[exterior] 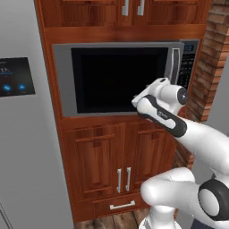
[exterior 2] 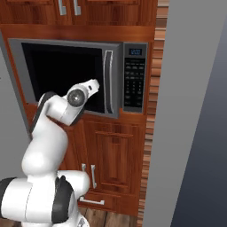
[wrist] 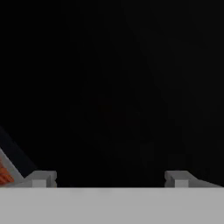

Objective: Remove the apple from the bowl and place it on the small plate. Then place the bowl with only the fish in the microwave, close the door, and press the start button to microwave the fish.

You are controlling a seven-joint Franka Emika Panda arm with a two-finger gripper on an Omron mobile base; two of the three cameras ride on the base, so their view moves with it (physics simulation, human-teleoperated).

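The microwave is set into wooden cabinetry, and its door, with a large black window, looks shut or nearly so. The curved silver handle stands next to the black keypad panel. My hand is against the lower right of the window, left of the handle. In the hand view my gripper is open, its fingertips wide apart against the black glass with nothing between them. The apple, bowl, fish and small plate are out of view.
Brown cabinet doors and a drawer sit below the microwave, with more cabinets above. A grey appliance with a dark display is on the left. A brick wall and a grey panel close off the right.
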